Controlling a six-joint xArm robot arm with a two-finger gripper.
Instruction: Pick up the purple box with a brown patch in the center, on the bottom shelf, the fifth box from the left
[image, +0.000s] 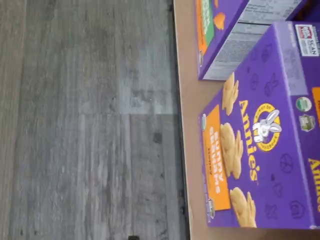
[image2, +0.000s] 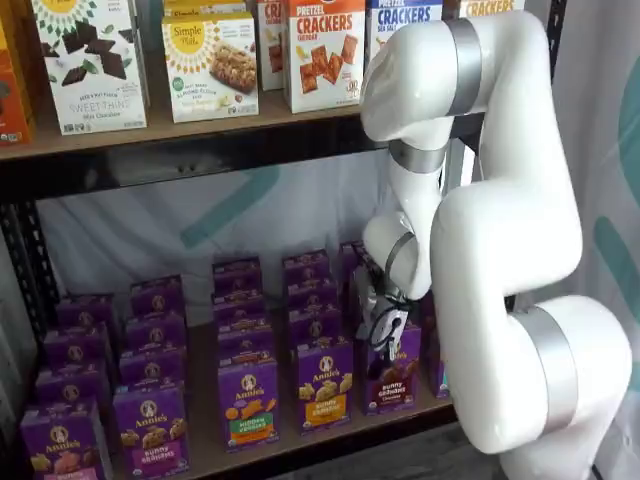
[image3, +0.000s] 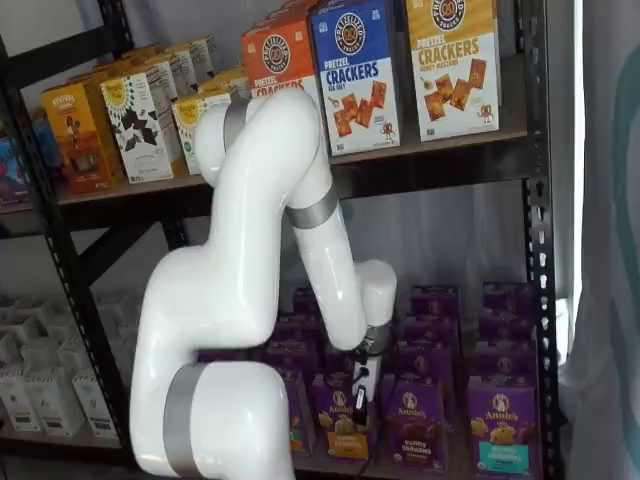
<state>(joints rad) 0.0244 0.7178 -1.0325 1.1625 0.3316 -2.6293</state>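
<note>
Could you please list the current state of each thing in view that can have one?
Small purple carton with dark brown bunny crackers: upright at the front of the light brown wooden bottom shelf, not gripped.
Two-finger gripper with black fingers: just beside that carton, open.
Purple carton with tan crackers and orange band: upright, untouched.

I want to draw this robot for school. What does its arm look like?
The arm is glossy white, built from fat rounded tubes joined like elbows. Silver-grey metal bands ring the joints. At its thin end, in both shelf views, hangs a small gripper with dark parts and a black cable beside it; its fingers are too small to make out clearly.
</note>
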